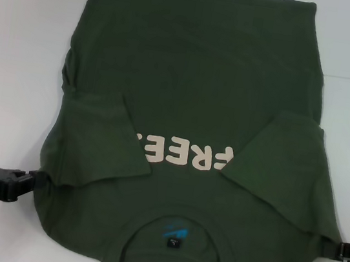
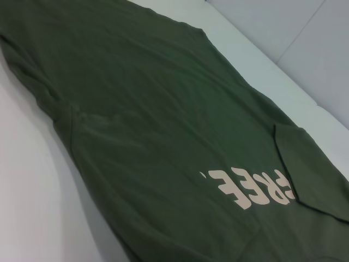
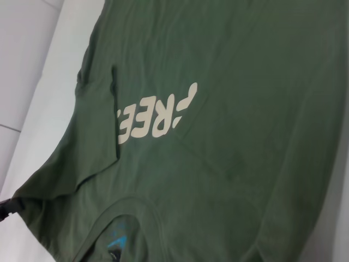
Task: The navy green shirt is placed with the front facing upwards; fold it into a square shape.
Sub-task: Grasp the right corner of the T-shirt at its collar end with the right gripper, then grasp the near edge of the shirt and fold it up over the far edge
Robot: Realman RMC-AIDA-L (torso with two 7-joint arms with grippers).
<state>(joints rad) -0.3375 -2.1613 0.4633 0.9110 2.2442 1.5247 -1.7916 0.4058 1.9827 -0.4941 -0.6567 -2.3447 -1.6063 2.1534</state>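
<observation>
The navy green shirt (image 1: 196, 75) lies flat on the white table, front up, with its collar and blue neck label (image 1: 174, 234) toward me. Both short sleeves are folded inward over the chest, partly covering the cream "FREE" lettering (image 1: 181, 153). My left gripper (image 1: 32, 181) sits low at the shirt's left shoulder edge, touching the fabric. At the right shoulder edge my right gripper (image 1: 336, 249) also meets the cloth, with most of it out of view. The left wrist view shows the shirt (image 2: 152, 125) and the right wrist view shows the shirt (image 3: 229, 109), but neither shows its own gripper.
The white table (image 1: 19, 31) surrounds the shirt on the left, right and far sides. A seam in the white surface (image 2: 305, 49) runs beyond the shirt's right side. A dark bit of the left gripper (image 3: 4, 210) shows at the shirt's corner.
</observation>
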